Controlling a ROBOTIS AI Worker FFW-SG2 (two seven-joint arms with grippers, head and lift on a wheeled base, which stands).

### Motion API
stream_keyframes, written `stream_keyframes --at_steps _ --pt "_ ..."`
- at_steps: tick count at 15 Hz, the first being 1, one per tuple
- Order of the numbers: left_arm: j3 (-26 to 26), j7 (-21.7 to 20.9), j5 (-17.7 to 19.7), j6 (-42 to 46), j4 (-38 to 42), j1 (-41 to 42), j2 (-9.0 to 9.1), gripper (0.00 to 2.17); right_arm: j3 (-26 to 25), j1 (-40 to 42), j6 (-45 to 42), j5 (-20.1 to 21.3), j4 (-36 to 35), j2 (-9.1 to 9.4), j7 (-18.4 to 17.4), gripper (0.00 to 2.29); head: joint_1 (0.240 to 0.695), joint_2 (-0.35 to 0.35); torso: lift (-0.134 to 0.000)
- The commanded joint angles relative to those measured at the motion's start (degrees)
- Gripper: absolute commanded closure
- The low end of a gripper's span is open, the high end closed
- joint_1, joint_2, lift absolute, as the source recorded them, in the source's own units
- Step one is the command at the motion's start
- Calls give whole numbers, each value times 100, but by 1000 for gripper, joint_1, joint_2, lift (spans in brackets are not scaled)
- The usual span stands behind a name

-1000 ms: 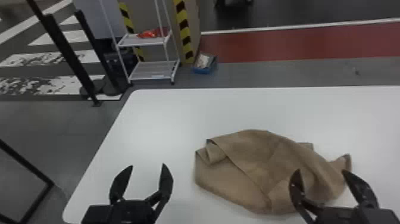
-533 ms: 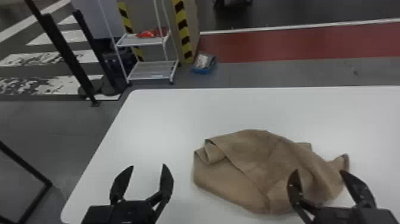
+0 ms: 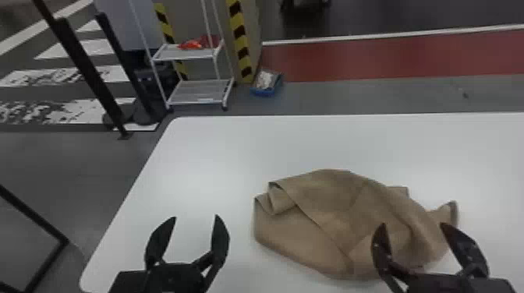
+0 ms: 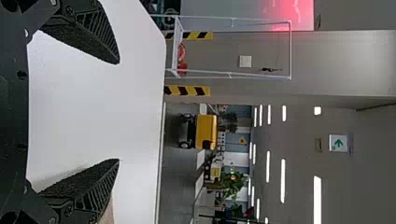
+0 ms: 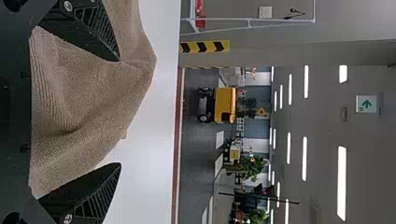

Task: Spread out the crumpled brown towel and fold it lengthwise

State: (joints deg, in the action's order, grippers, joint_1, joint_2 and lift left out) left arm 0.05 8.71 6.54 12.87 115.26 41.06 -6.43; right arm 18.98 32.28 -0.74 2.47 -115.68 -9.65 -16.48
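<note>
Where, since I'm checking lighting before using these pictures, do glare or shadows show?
Head view: soft sheen on the table, faint shadow along the towel; left wrist view: red glow on a pale wall; right wrist view: ceiling lights glaring white, shade in a towel fold.

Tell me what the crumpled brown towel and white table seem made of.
The crumpled brown towel looks like matte cloth, given its ribbed texture and loose folds. The flat white table seems smooth laminate or painted board, with a faint sheen.

The right claw point(image 3: 413, 224) hides part of the towel point(image 3: 319, 195). The head view's edge crops the surface point(image 3: 218, 152). A red thing point(image 3: 191, 44) beyond seems too blurred to name.
</note>
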Motion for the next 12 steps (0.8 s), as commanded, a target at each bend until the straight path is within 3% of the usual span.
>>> stream_keyframes --at_steps 1,5,12 --pt "-5 8 -4 0 14 25 1 147 247 -11 0 201 -34 -89 4 76 695 221 -120" --pt "-14 -1 -30 0 32 52 -16 147 625 -38 158 341 -139 -168 4 103 695 257 -120" --pt "-14 -1 -4 -35 32 60 -78 147 1082 -108 1916 711 -455 -406 4 134 695 324 -120"
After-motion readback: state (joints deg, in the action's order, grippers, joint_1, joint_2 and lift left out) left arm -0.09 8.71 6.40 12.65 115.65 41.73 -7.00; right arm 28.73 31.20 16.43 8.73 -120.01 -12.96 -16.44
